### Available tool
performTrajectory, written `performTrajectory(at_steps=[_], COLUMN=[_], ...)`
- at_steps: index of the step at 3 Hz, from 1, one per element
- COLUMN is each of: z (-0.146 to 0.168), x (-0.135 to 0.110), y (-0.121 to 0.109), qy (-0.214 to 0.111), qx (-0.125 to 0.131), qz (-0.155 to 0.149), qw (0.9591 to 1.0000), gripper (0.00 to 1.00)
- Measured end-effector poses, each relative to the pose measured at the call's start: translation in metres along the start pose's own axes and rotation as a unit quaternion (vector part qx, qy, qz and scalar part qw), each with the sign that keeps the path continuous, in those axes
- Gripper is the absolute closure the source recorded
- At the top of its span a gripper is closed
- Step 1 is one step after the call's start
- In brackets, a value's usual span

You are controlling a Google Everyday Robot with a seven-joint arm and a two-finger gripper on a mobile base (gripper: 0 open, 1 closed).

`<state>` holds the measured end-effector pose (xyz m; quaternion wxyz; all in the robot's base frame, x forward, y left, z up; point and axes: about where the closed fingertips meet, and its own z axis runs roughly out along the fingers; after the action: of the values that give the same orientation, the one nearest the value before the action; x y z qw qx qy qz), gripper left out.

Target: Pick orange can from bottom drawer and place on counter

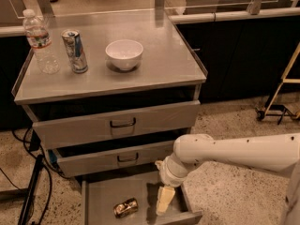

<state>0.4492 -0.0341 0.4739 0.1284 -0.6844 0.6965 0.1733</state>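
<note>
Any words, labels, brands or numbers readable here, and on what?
No text can be read.
blue-and-silver can: print too blurred.
water bottle: label too blurred.
orange can in the bottom drawer: no legible print.
The tool hangs in that drawer, right of the orange can; no marking shows.
</note>
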Motion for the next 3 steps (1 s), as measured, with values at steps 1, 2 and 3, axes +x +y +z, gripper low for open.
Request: performTrajectory(at_steps=[1,2,3], z=[0.029,0.069,0.106], x=[-0.003,-0.011,-0.025], y=[-0.004,-0.02,-0.033], qy=[-0.008,-0.01,-0.017], qx=[-0.011,-0.025,-0.045], qz=[-0.025,-0.056,-0.078], qw=[0.9996,0.9981,0.9958], gripper=[0.0,0.0,0.0])
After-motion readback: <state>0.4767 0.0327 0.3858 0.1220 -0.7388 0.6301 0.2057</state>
